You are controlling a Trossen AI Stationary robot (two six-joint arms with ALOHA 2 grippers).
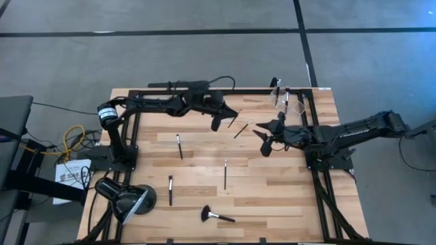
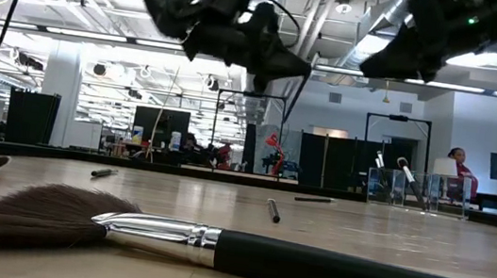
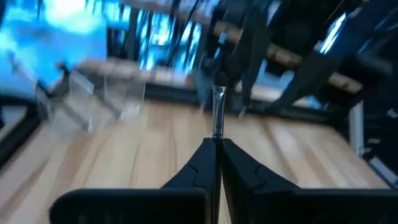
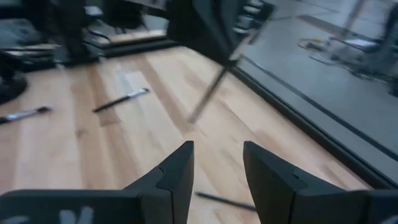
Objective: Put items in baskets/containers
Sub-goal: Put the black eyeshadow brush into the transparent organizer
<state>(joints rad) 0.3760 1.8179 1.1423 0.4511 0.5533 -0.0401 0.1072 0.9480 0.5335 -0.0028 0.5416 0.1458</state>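
**Left fingers pinching a brush mid-air, right fingers released**

Left gripper [image 1: 215,123] is raised over the far-middle of the surface [image 1: 204,204]. Left wrist view: fingers [image 3: 199,168] clenched on a thin brush [image 3: 218,115], silver ferrule sticking out past the tips. Low view shows the same gripper [image 2: 286,68] well above the wood.

Right gripper [image 1: 264,141] sits over the right side of the surface, near the left one. Fingers [image 4: 177,171] spread apart, nothing between them. A slim brush [image 4: 224,214] lies on the wood just past the tips.

Clear holder [image 1: 281,97] stands at the far right corner, by the frame; at least one brush upright in it. In the low view it is at the far right edge [image 2: 404,188] with brush tips poking above the rim.

Loose on the surface:
- one thin brush [image 1: 240,127] between the grippers
- one [image 1: 179,145] left of centre
- one [image 1: 225,173] in the middle
- one [image 1: 170,190] near-left
- fluffy brush [image 1: 215,216] near the front edge, lying flat; fills the low view foreground [image 2: 216,247]

Black dome lamp [image 1: 126,197] lies at the near-left corner.
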